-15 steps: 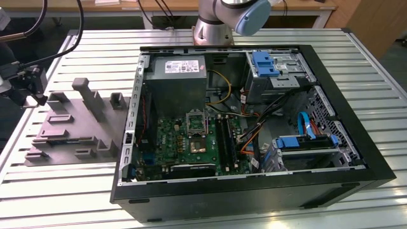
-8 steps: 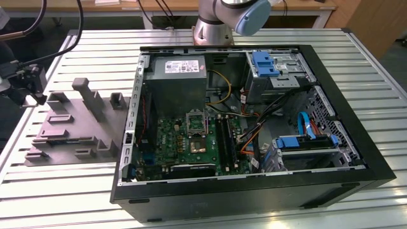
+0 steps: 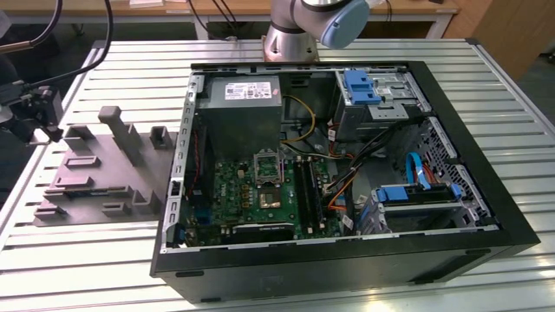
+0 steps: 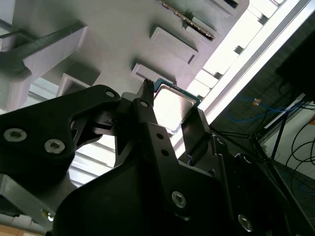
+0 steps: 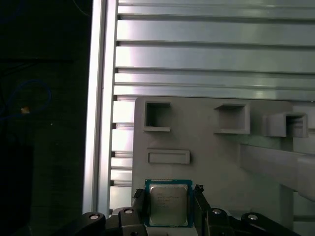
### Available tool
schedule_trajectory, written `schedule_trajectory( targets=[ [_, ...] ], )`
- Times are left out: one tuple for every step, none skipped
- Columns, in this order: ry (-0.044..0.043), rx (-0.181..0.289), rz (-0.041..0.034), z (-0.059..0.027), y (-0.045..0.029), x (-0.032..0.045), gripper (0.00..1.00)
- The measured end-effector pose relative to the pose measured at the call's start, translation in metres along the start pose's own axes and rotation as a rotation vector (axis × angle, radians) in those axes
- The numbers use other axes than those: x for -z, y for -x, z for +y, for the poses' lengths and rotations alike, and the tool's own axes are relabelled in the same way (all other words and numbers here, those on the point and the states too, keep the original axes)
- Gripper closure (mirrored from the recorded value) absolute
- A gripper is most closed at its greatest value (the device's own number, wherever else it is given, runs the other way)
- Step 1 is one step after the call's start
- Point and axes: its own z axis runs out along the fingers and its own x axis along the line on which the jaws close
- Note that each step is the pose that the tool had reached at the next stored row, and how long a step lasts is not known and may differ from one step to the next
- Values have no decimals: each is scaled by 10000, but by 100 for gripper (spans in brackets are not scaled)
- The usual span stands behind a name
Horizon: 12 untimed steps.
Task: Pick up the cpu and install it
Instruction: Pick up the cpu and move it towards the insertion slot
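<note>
Jaws of the black gripper look pinched onto the thin silvery square cpu (nicely centred) clear of the grey plastic tray, so I'd keep it dead level.

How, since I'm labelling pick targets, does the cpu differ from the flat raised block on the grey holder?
The cpu has a shiny silvery top with a teal rim; the raised block is plain matte grey. The cpu is nearly square; the raised block is long and narrow. Only the block lies flat on the grey holder.
</note>
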Motion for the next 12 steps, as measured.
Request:
schedule_trajectory(
  targets=[
    [-1, 0, 1, 0, 0, 4, 53],
    [-1, 0, 1, 0, 0, 8, 53],
    [-1, 0, 1, 1, 0, 11, 53],
    [-1, 1, 1, 1, 0, 15, 53],
    [-1, 0, 1, 1, 0, 19, 53],
    [0, 1, 0, 1, 0, 22, 53],
    [0, 1, 0, 2, 0, 26, 53],
    [-1, 0, 2, 2, 0, 31, 53],
    [0, 0, 0, 2, 0, 34, 53],
    [1, 1, -2, 2, 0, 36, 53],
    [1, 0, -2, 2, 0, 38, 53],
    [0, 0, 0, 3, -1, 41, 53]
  ],
)
